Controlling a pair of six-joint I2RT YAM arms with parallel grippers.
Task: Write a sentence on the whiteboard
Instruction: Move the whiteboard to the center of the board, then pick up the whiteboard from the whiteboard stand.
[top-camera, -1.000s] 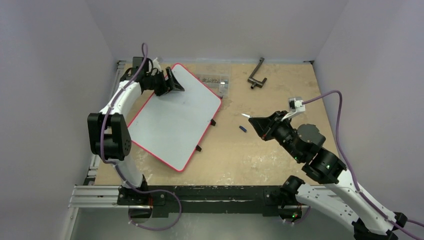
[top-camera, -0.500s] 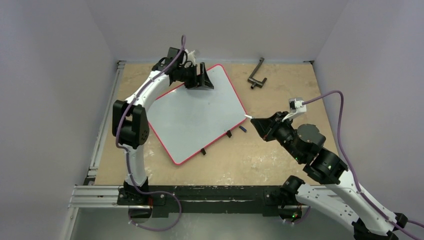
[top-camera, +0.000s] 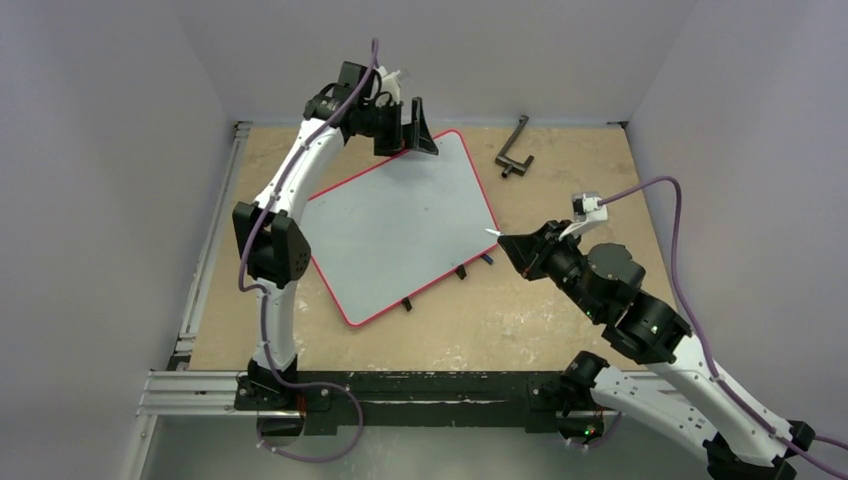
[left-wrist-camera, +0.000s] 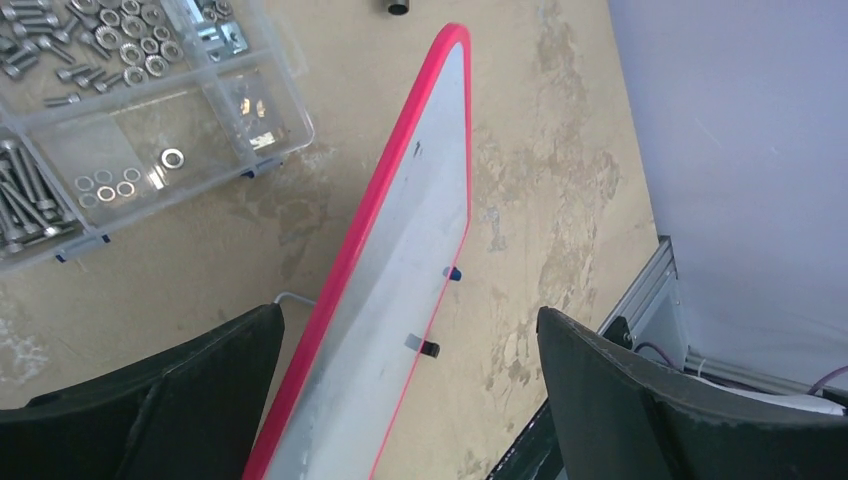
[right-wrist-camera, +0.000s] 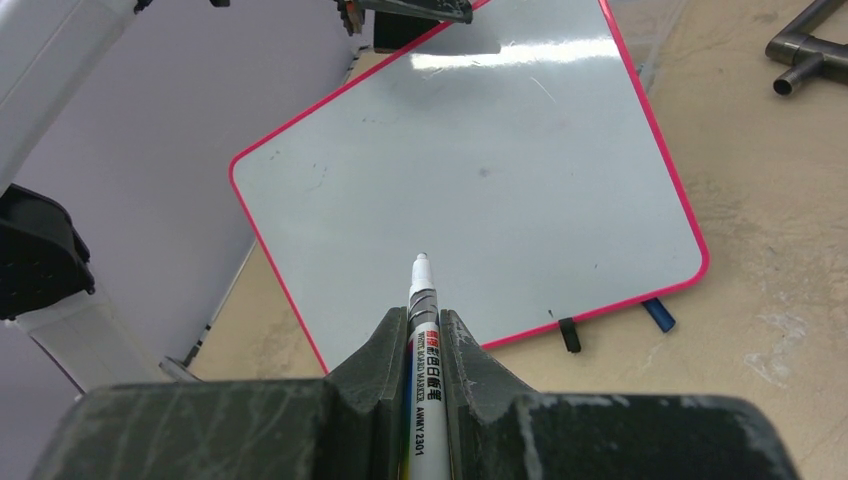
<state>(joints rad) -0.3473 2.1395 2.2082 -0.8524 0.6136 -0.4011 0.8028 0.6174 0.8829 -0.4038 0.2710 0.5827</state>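
On the plywood desk (top-camera: 560, 330), the whiteboard (top-camera: 400, 235) sits left of centre, its far corner between the fingers of your left hand (top-camera: 418, 135), spread wide and clear of it. Your right hand (right-wrist-camera: 425, 340) clamps a marker (right-wrist-camera: 420, 300), tip at the board's right edge.

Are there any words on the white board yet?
No, the whiteboard shows only a few faint smudges and no letters.

Whiteboard (top-camera: 400, 235): pale grey-white face, red rim, black clips. Marker (right-wrist-camera: 421, 300): white barrel, black print. Desk (top-camera: 570, 170): mottled tan wood. Cable (top-camera: 660, 181): purple. Small cylinder (right-wrist-camera: 658, 314): blue.
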